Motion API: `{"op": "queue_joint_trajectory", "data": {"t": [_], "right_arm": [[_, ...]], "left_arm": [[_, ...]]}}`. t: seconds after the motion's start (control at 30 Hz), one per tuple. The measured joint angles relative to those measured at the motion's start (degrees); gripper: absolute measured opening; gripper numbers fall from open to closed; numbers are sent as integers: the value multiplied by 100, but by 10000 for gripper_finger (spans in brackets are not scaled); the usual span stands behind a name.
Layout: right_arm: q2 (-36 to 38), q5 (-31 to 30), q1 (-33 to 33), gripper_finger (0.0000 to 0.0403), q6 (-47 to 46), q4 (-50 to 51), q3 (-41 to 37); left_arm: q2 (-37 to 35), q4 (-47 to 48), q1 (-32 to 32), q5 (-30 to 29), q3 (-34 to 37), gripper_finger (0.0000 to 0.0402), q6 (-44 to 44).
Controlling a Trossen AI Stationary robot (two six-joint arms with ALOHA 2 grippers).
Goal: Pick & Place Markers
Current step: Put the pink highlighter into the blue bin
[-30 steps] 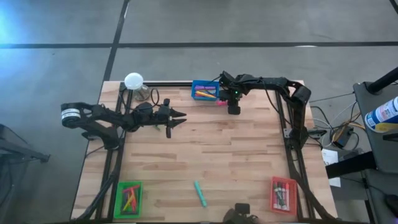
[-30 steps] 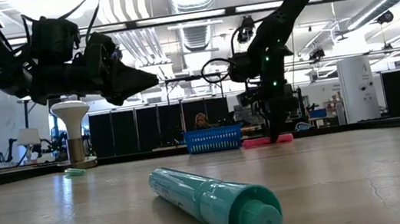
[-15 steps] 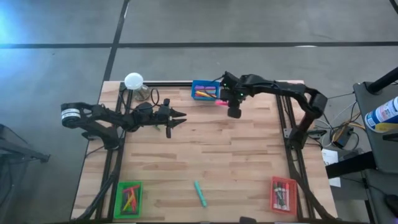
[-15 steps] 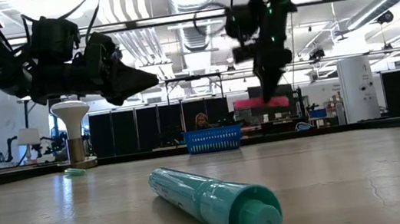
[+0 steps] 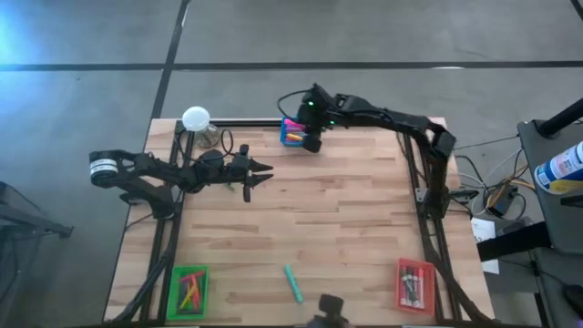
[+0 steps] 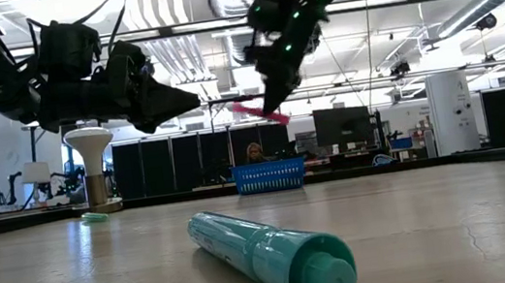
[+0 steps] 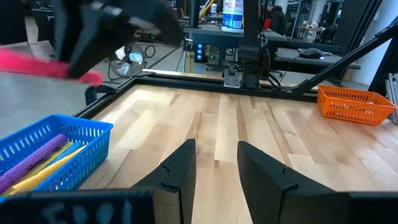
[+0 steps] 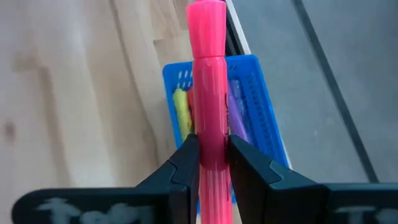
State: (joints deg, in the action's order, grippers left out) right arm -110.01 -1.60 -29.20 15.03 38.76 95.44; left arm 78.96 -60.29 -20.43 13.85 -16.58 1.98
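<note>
Wooden tabletop [image 5: 346, 210] below, the right hand [image 8: 211, 163] pinches a pink marker [image 8: 209, 81] mid-barrel (light, stiff, probably slick) above the far blue tray [image 8: 264, 118]; left hand [image 7: 214, 163] waits, parted, empty.

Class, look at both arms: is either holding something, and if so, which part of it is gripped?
The right gripper holds a pink marker around the middle of its barrel, jaws closed on it, above the blue tray. The left gripper holds nothing.

Mid table bare btwn left arm [image 5: 173, 171] & teal marker [image 5: 291, 283]; blue tray [image 5: 290, 137] under right arm [image 5: 364, 114]
</note>
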Motion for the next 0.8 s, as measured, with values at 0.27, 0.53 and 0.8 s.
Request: {"op": "queue_joint_trajectory", "data": {"t": [0.27, 0.53, 0.8], "right_arm": [[-1383, -242, -147, 66, 333, 696, 1347], [-2184, -735, -226, 66, 472, 1340, 1982], [-2252, -756, -237, 91, 467, 1292, 1954]], "left_arm": [[0, 2, 0, -2, 0, 113, 0], [-1, 0, 0, -1, 0, 113, 0], [-1, 0, -2, -1, 0, 113, 0]]}}
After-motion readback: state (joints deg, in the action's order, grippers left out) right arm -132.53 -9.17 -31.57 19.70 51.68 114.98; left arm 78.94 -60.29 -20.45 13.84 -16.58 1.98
